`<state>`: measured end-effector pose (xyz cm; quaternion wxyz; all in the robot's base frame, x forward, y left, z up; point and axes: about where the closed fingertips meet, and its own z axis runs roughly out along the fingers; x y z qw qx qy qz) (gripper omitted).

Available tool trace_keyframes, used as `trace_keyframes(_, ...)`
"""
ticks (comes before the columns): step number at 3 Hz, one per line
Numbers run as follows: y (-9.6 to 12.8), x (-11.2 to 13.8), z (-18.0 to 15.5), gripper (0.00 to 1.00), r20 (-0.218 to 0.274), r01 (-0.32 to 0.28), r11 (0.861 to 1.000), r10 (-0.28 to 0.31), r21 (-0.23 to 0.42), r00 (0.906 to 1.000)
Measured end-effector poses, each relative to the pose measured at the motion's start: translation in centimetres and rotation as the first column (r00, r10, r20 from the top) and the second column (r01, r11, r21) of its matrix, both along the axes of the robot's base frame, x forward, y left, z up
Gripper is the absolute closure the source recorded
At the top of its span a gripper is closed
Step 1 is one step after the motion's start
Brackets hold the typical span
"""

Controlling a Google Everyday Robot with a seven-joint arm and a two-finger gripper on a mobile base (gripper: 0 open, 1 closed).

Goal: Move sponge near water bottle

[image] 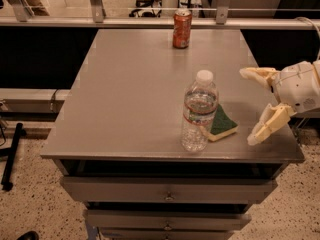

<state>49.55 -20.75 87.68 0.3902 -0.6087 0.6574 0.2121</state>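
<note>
Single-arm mobile robot at what appears to be the closing stage of a placing task. The pale two-finger gripper (249, 106) hangs over a near corner of the flat grey counter (130, 94). Its jaws are spread wide and hold nothing, and their open mouth is turned toward the task objects. Just ahead of the jaws, clear of both tips, lies the small rectangular sponge (223, 121), with a dark green scouring top over pale yellow foam. It rests flat on the counter, green side up; one corner is hidden behind the next object, so whether the two touch cannot be told. Directly beyond the sponge from the jaws stands the clear, ribbed plastic water bottle (199, 115), with a white screw cap and a red-banded label, upright near the counter's front edge. Resting on its broad face close against the bottle's base, the sponge needs no support from the jaws, and the required nearness is judged to be met. Since the sponge lies outside the jaws' span, the arm should be able to back off without dragging it or tipping the light bottle. Well away from the jaws, at the counter's far edge, stands a short orange-red soda can (182, 29), which has no part in the task. Drawer fronts (167, 189) show below the counter
</note>
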Motion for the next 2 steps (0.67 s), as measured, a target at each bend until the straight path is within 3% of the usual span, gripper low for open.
trace_keyframes(1,-4.24,0.09,3.0,0.0,0.094,0.149,0.989,-0.15,0.028,0.9841)
trace_keyframes(2,-4.26,0.11,2.99,0.0,0.095,0.149,0.988,-0.151,0.028,0.9839)
